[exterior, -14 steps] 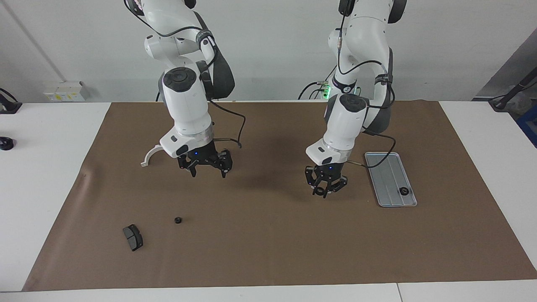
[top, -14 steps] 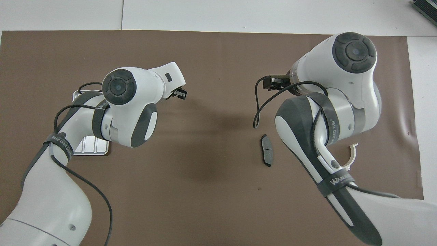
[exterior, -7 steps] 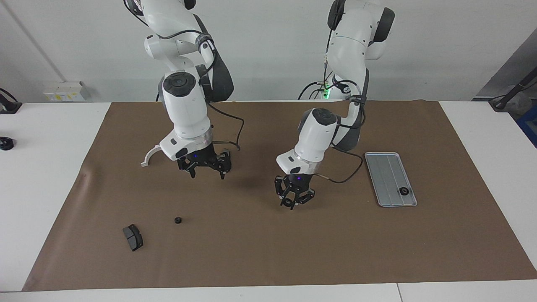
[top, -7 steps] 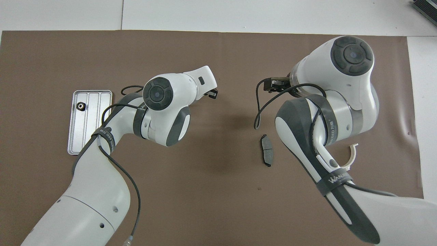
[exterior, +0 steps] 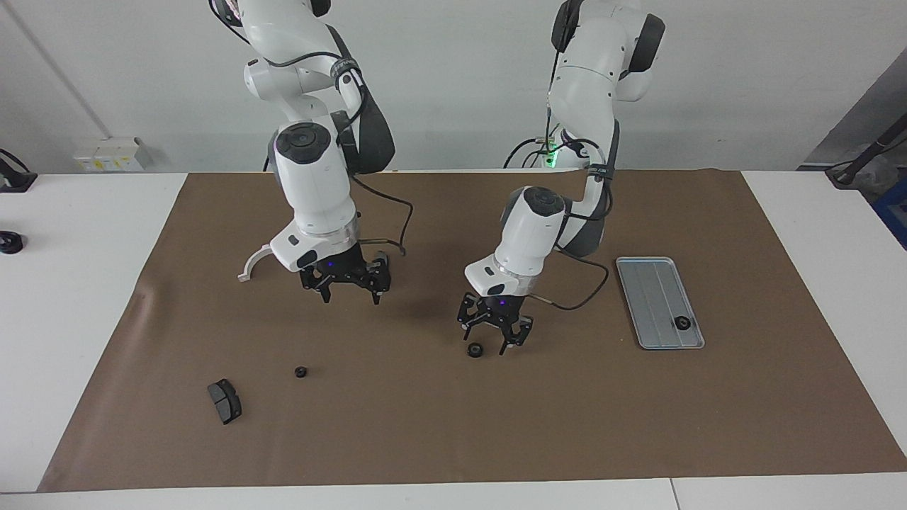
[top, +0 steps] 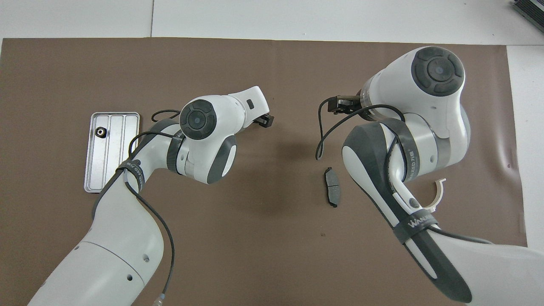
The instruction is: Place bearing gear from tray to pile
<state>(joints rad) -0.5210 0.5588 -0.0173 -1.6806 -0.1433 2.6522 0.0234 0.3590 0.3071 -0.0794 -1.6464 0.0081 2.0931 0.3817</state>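
Hidden and cut-off items, both views

From overhead, the right arm (top: 408,127) covered most of the white half-ring bracket (top: 438,196); the left arm (top: 204,131) hid its own gripper's fingertips and the gear on the mat (exterior: 474,350). In the facing view both arms' upper links were cropped at the top edge; teeth on the tray's gear (exterior: 683,323) were too small to make out.

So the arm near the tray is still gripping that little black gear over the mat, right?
Not quite: the left gripper stands open, and the gear lies on the mat just below it, let go. The facing view shows this.
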